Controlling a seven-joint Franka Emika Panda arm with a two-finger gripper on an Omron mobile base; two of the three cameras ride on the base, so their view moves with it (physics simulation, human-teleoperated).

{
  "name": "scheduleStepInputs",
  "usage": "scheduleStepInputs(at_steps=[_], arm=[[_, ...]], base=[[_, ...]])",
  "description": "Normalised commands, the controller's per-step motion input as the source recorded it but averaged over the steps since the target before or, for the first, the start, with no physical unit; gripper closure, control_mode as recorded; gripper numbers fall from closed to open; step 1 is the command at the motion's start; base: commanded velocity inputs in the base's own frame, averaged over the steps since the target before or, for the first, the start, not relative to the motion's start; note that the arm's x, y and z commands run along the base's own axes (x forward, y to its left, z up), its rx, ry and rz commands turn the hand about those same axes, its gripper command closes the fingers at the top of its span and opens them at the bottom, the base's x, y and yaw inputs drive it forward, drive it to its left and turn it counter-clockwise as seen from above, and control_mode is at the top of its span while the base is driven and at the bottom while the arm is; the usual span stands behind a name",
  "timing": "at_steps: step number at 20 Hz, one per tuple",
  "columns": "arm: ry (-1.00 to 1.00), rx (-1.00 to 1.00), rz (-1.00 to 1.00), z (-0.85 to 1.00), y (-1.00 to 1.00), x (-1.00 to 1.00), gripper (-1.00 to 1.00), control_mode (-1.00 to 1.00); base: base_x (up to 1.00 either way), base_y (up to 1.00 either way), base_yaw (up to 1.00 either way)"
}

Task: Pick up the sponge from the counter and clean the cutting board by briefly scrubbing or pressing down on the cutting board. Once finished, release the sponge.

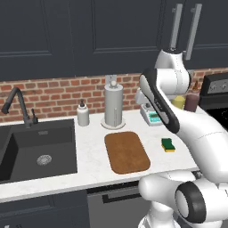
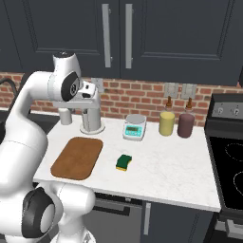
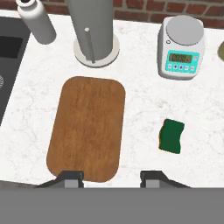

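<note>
Two task things lay apart on the counter (image 3: 144,109): we saw the cutting board (image 3: 86,127), then the sponge (image 3: 171,136) to its right, untouched. Our gripper (image 3: 111,179) hung above, jaws narrowed, empty.

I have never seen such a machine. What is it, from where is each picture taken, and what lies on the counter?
It is a white robot arm in a rendered kitchen. Two pictures come from cameras behind it, left and right; the third looks down from its hand, which holds nothing. On the white counter lie a brown cutting board and, apart from it, a small green-and-yellow sponge. Behind them stand a paper towel holder, a scale, a soap bottle and two jars. A sink sits at the left.
</note>
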Motion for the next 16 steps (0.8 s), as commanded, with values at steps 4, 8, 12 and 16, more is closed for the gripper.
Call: scheduleStepInputs(at_steps=[4, 8, 12, 16], arm=[[0.0, 0.0, 0.0, -0.02, 0.03, -0.01, -1.0, -1.0], [0.01, -0.01, 0.02, -0.06, 0.14, 0.0, -1.0, -1.0], [-0.01, 0.0, -0.03, -0.42, 0.0, -0.19, -1.0, -1.0], [0.0, 0.0, -0.09, -0.58, -0.15, -0.16, -1.0, -1.0]], base=[[0.0, 0.0, 0.0], [0.0, 0.0, 0.0], [0.0, 0.0, 0.0], [0.0, 0.0, 0.0]])
